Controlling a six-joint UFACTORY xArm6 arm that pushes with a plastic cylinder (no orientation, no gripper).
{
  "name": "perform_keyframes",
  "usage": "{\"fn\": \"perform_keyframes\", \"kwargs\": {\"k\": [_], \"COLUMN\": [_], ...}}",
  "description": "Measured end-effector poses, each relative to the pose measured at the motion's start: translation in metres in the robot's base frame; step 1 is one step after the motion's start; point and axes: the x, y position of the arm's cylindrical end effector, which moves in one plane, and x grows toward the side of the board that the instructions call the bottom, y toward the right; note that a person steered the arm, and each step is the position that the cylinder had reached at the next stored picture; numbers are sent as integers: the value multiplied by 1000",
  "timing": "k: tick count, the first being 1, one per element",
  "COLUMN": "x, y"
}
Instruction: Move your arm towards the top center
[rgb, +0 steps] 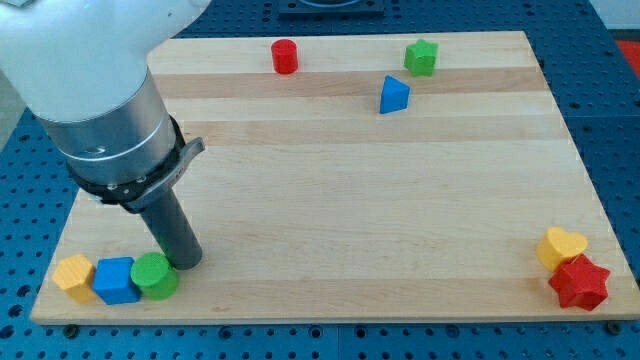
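Note:
My tip (186, 262) rests on the wooden board (350, 200) near the view's bottom left corner. It stands just to the upper right of a green cylinder (154, 275), touching or nearly touching it. A blue cube (115, 280) and a yellow hexagonal block (74, 276) sit in a row to the left of the green cylinder. Near the view's top, a red cylinder (285, 56), a green star block (421, 56) and a blue triangular block (393, 95) lie far from the tip.
A yellow heart block (561, 246) and a red star block (580, 282) sit together at the view's bottom right corner. The arm's large white and grey body (90, 90) covers the view's upper left. Blue table surface surrounds the board.

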Motion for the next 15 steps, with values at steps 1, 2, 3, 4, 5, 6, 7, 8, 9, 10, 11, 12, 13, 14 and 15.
{"fn": "perform_keyframes", "kwargs": {"k": [1,2,3,4,5,6,7,8,9,10,11,12,13,14,15], "x": [-31,-35,-56,-77,-86,-88,-88,-97,-120,-120,-120,-141,-160,-187,-204], "y": [-20,-20,-35,-43,-43,-43,-43,-43,-36,-36,-36,-33,-30,-21,-5]}}
